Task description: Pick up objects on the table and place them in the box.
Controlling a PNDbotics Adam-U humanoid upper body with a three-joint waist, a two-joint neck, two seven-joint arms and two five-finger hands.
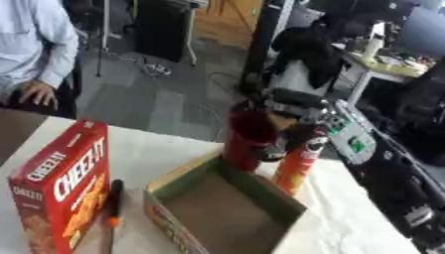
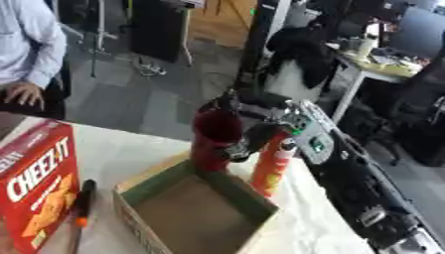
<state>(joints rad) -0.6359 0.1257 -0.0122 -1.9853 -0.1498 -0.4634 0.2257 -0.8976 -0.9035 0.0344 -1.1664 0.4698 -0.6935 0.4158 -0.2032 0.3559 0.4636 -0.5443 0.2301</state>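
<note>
Fingers of right hand curled around dark red cup, held upright at far rim of open cardboard box. Orange tube can just right of box. Glossy red cracker box and screwdriver left.

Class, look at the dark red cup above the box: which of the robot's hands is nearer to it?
Right. The right hand is wrapped around the dark red cup, holding it over the far edge of the cardboard box. The left hand shows in neither view.
</note>
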